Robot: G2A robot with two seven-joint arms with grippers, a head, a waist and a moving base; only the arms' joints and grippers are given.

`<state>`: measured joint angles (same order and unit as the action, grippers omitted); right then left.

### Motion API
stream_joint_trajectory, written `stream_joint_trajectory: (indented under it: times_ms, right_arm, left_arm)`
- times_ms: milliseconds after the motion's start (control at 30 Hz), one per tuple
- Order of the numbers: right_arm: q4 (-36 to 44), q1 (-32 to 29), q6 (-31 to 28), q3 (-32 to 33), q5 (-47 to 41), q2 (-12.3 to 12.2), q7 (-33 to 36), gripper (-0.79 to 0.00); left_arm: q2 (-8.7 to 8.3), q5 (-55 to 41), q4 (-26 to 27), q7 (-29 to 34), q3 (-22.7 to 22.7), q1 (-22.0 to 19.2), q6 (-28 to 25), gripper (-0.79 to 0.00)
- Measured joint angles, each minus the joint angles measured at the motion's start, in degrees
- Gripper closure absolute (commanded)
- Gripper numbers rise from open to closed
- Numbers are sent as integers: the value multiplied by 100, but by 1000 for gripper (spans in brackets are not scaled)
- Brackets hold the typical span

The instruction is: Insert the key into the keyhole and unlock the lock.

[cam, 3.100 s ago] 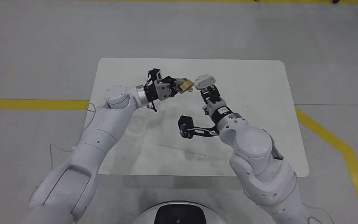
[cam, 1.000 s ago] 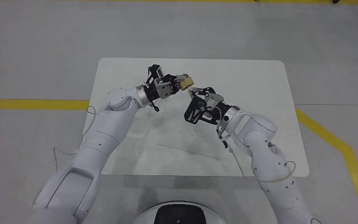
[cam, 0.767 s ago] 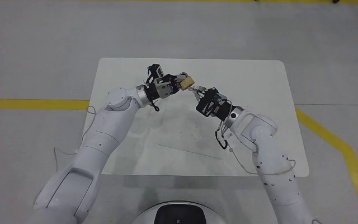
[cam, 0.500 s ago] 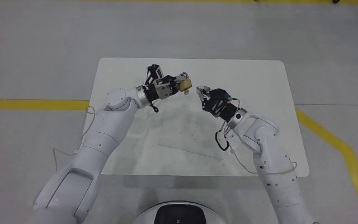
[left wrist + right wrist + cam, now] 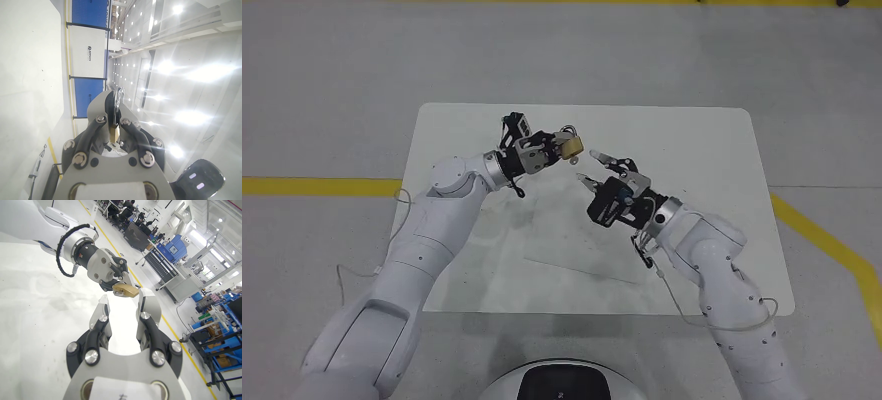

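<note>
2 grippers meet over the far half of your white table. Your left gripper is clamped on the brass padlock and holds it off the tabletop, the key's round silver head sticking out of it toward the near side of the table. Your right gripper sits just beside the lock, fingers partly open with nothing held. In the right wrist view 1 fingertip looks very near the brass body, and you cannot tell whether it touches. A silver loop pokes out past the left gripper's fingertips.
</note>
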<state>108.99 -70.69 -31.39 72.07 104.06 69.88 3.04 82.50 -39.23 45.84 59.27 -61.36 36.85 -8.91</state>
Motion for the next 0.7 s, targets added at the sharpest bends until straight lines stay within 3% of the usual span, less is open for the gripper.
stream_joint_trajectory:
  times_ms: [200, 400, 533, 600, 667, 700]
  right_arm:
    - [55, 134, 112, -252, 464, 5, 207, -225]
    - [103, 250, 111, -472, 857, 7, 321, -305]
    - [103, 333, 162, -595, 1007, 21, 462, -302]
    - [108, 359, 215, -655, 1039, 31, 536, -191]
    - [87, 384, 256, -714, 1095, 41, 613, 0]
    - [58, 401, 281, -755, 1106, 49, 658, 0]
  left_arm:
    - [14, 10, -21, -25, 0, -22, -16, 0]
    - [17, 12, -20, -47, -24, -18, -19, 0]
    - [20, 26, -10, -28, -24, -10, -8, 0]
    - [22, 26, -8, -20, -27, -9, 4, 0]
    - [23, 23, -8, -11, -30, -4, 8, 0]
    - [24, 21, -9, -7, -33, 0, 8, 0]
